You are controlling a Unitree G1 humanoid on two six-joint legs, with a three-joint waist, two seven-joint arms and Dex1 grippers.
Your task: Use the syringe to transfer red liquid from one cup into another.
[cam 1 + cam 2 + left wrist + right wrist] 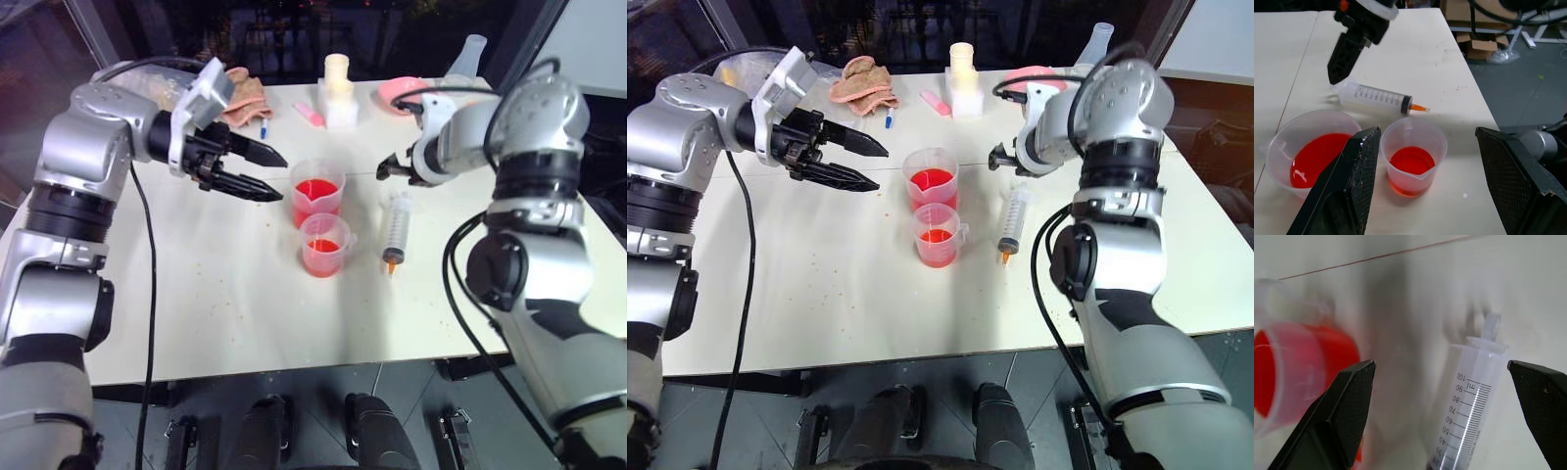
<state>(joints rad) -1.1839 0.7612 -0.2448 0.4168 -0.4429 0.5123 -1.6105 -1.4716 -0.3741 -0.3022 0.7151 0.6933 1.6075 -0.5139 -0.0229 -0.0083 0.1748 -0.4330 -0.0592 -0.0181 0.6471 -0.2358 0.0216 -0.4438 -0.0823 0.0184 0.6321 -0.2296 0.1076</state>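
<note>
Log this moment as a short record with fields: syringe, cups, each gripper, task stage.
syringe: syringe lies flat on the table, orange tip toward the robot, beside the cups, untouched
cups: large cup and small cup stand upright, next to each other, both with red liquid in them
left gripper: left gripper open, in the air left of the large cup, holds nothing
right gripper: right gripper open, above the syringe's plunger end, holds nothing
other: pink cloth, pink marker, white bottle at the far edge
stage: syringe not yet picked up
</note>
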